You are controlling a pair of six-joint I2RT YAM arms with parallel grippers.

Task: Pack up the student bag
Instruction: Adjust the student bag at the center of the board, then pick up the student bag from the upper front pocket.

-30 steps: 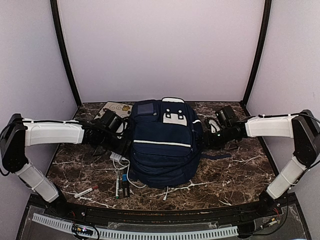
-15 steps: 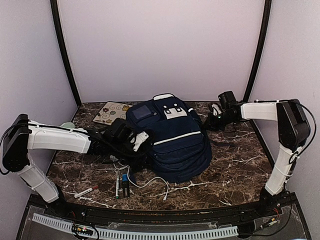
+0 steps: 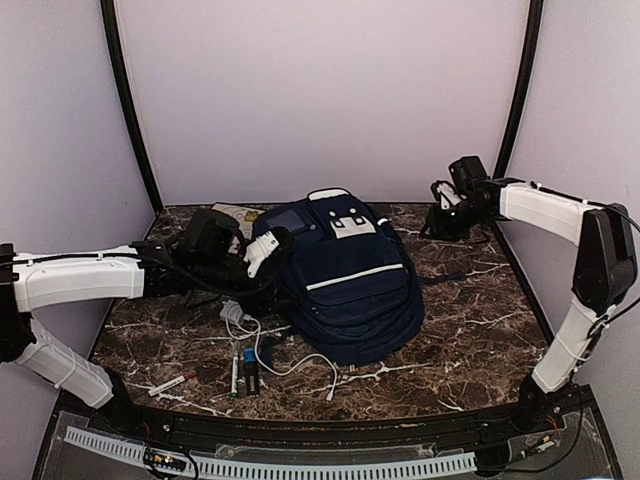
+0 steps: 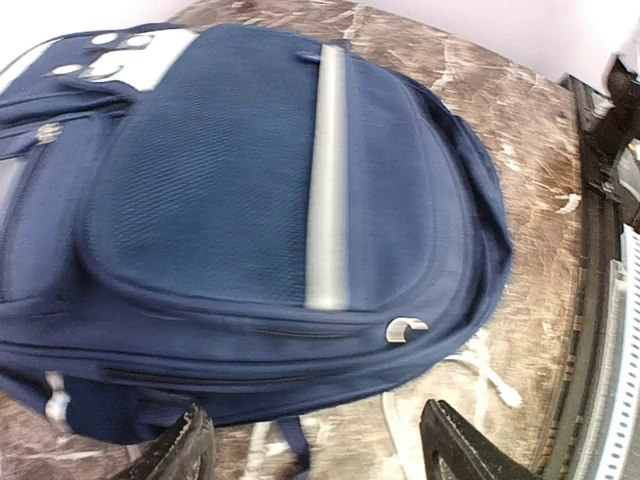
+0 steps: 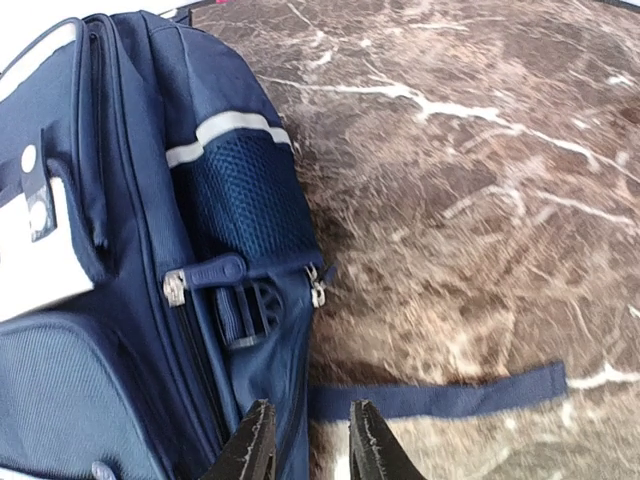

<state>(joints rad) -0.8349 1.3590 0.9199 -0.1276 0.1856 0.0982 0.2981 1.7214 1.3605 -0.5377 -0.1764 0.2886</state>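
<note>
Packing looks barely begun, imo. The backpack [image 3: 350, 285] lies front-up in the middle of the table [image 3: 480, 320], its top toward the back wall and the body turned a bit to one side. The zips that show in both wrist views look shut, so the bag prob. needs opening first.

The stuff to go in sits outside it on the near-left of the table: pens [image 3: 240, 372], a white cable [image 3: 290, 365] touching the bag's near-left edge, and a red-tipped stick [image 3: 172, 383] further left. A patterned book [image 3: 232, 212] lies at the back-left, partly hidden behind the left arm. So pretty much everything is left to do: open the bag, load it, close it.

The left end effector [image 3: 264, 250] sits right at the bag's left side, touching or v. nearly so. In the wrist view its fingers [image 4: 185, 455] are spread wide w/ nothing clamped btwn them, and the front pocket fills the view.

The right end effector [image 3: 437, 215] is up by the back-right corner, clear of the bag, which lies down and to its left. Its fingers [image 5: 255, 445] are only narrowly parted and hold nothing. The bag's side pocket and a loose strap lie below them.
</note>
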